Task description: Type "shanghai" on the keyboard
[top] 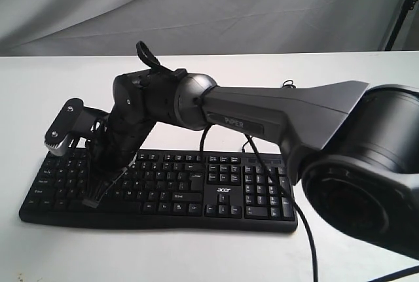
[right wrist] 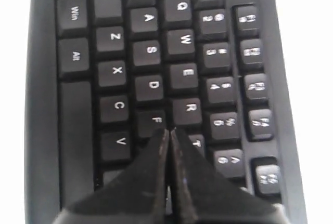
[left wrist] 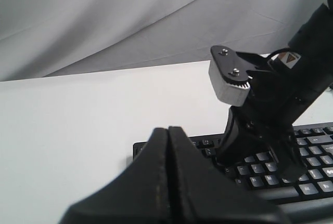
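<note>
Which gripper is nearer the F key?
Right. The right gripper, shut, points at the F key; the left gripper, also shut, is farther off, near the keyboard's end.

Exterior view faces the wide flat black keyboard [top: 216, 193] from the front, slightly above; both wrist views share its left keys, right close overhead, left low and level

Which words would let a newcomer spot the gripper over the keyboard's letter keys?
Start at the big grey arm marked PIPER reaching over the left half of the black keyboard. At its black end is the right gripper, shut into one wedge, tip by the F key and R key. The left gripper, also shut, shows only in its own wrist view, near the keyboard's corner.
</note>
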`<state>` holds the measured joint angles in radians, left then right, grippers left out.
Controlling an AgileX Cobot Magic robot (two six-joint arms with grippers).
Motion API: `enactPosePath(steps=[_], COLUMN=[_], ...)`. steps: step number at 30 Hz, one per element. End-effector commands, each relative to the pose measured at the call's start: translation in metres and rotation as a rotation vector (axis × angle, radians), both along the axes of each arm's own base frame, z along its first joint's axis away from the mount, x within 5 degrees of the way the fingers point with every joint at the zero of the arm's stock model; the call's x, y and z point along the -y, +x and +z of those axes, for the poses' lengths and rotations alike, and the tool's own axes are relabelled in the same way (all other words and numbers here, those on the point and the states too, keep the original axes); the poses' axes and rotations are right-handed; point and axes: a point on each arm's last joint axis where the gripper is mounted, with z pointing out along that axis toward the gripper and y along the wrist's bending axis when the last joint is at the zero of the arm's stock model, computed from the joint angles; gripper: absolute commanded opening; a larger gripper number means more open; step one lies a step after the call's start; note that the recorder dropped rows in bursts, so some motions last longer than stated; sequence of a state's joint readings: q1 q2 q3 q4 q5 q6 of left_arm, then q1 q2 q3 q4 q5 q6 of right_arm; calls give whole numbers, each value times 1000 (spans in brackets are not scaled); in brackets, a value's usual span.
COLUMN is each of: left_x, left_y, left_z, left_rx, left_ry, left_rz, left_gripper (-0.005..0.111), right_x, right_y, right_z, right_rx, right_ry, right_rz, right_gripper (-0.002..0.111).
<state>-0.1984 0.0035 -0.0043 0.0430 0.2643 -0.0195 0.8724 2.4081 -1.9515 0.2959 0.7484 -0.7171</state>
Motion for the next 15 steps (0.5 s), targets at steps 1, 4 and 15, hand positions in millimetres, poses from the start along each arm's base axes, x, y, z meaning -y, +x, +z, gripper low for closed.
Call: enactPosePath(steps=[1, 4, 15], left_x=[0, 0, 0], left_y=[0, 0, 0], left_z=[-1, -1, -1], left_rx=[3, 3, 3], left_ry=[-3, -3, -3], left_rz=[-4, -4, -4], left_gripper=[0, 0, 0], right_x=[5, 7, 13], right_y=[2, 2, 0], right_z=[21, 24, 16], right_rx=[36, 36, -1], right_ry=[-11, -24, -52], right_rz=[-9, -12, -16], right_gripper=[0, 0, 0])
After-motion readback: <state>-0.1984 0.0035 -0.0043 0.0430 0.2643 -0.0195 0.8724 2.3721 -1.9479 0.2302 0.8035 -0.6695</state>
